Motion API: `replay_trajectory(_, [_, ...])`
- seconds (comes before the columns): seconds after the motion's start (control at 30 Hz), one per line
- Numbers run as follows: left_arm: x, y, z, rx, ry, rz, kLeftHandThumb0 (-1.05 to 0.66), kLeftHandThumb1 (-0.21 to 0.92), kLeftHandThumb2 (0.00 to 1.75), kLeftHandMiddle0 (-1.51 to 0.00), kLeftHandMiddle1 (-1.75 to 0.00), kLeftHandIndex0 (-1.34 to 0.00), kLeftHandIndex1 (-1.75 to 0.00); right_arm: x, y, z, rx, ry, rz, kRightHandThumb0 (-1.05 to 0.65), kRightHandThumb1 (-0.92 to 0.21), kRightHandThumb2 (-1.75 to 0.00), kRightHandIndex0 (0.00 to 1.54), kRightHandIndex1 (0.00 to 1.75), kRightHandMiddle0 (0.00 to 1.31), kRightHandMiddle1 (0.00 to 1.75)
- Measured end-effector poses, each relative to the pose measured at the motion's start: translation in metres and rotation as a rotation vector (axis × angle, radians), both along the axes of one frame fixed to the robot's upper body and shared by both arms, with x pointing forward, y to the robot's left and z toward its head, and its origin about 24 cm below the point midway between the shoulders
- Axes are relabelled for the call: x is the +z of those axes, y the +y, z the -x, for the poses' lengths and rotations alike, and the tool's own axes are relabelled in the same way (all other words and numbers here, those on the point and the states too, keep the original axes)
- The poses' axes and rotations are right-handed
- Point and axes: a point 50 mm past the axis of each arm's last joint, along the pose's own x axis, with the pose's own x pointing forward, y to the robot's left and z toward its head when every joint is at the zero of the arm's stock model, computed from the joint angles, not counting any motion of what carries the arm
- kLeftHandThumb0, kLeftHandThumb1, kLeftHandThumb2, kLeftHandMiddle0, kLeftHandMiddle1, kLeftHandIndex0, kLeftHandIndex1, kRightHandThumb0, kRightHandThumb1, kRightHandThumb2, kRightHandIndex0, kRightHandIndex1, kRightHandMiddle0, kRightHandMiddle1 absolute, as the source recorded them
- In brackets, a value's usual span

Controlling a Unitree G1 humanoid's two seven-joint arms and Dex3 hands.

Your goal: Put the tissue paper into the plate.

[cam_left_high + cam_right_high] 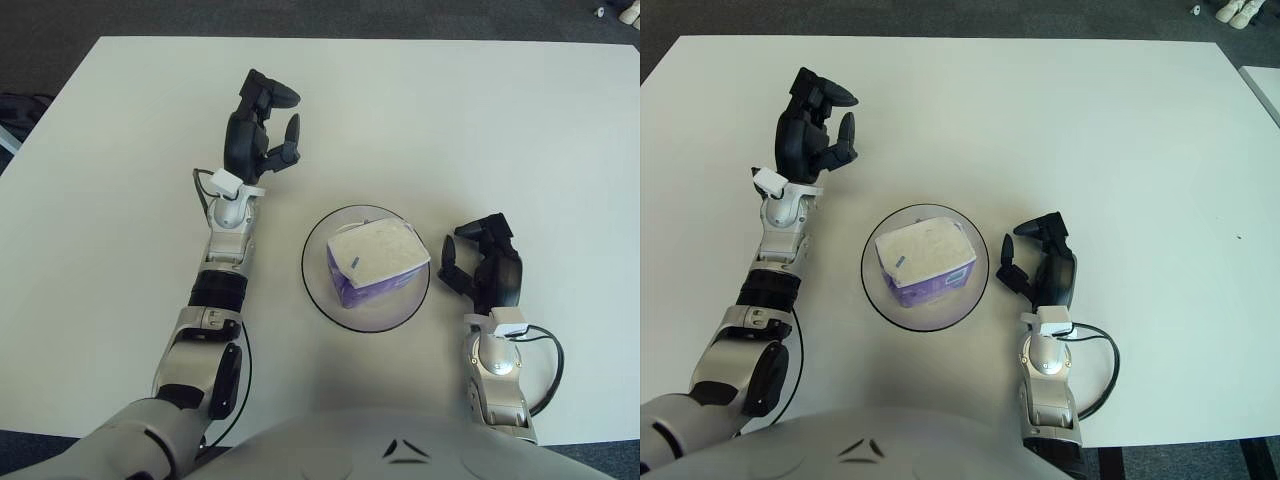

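The right eye view takes in more of the worktop (1120, 130) on the robot's right, along with a pair of pale shoes (1236, 11) on the dark floor past the far corner; the left eye view cuts those to a sliver and instead shows a dark object (18, 112) off the worktop's left edge. The tissue pack (373, 262), white on top with purple sides, sits inside the clear round plate (318, 290) near the front middle of the worktop, tilted a little. The left hand (258, 130) is raised above the bare worktop, well apart from the plate on its far left side, palm facing right, its fingers (291, 132) loosely curled and apart, holding nothing. The right hand (486, 268) shows just beside the plate's right rim, its fingers (449, 249) part-open, bent toward the plate and gripping nothing.
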Motion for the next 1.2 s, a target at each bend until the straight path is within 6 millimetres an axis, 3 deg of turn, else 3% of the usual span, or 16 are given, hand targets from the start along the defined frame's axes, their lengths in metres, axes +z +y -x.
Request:
replay_trajectory(0.27, [-0.028, 0.001, 0.000, 0.004, 0.121, 0.075, -0.40, 0.62, 0.94, -0.64, -1.75, -0.38, -1.75, 0.000, 0.000, 0.000, 0.000, 0.000, 0.001, -0.42, -0.50, -1.09, 0.50, 1.57, 0.46, 1.75])
replay_trajectory(0.63, [-0.050, 0.002, -0.001, -0.009, 0.305, 0.269, -0.43, 0.48, 1.11, -0.70, -1.75, -0.48, -1.75, 0.000, 0.001, -0.001, 0.003, -0.001, -0.002, -0.42, -0.51, -1.08, 0.52, 1.54, 0.46, 1.75])
replay_trajectory(0.7, [-0.053, 0.002, 0.001, -0.011, 0.327, 0.294, -0.22, 0.34, 1.27, -0.67, -1.75, -0.54, -1.69, 0.000, 0.001, -0.002, 0.004, -0.002, -0.003, -0.42, -0.51, -1.09, 0.52, 1.54, 0.46, 1.75])
replay_trajectory(0.8, [-0.058, 0.003, 0.004, -0.005, 0.361, 0.321, -0.08, 0.23, 1.38, -0.65, -1.75, -0.60, -1.63, 0.000, 0.001, -0.002, 0.005, -0.002, -0.002, -0.42, -0.50, -1.09, 0.52, 1.53, 0.46, 1.75])
replay_trajectory(0.97, [-0.069, 0.005, 0.010, 0.003, 0.419, 0.370, -0.02, 0.21, 1.40, -0.62, -1.75, -0.64, -1.58, 0.000, 0.001, -0.002, 0.009, -0.002, -0.001, -0.42, -0.51, -1.08, 0.52, 1.53, 0.46, 1.75])
replay_trajectory(1.2, [-0.072, 0.006, 0.016, -0.001, 0.436, 0.464, -0.01, 0.27, 1.33, -0.53, -1.75, -0.62, -1.58, -0.001, 0.002, -0.004, 0.018, 0.000, 0.001, -0.42, -0.52, -1.07, 0.52, 1.52, 0.45, 1.75])
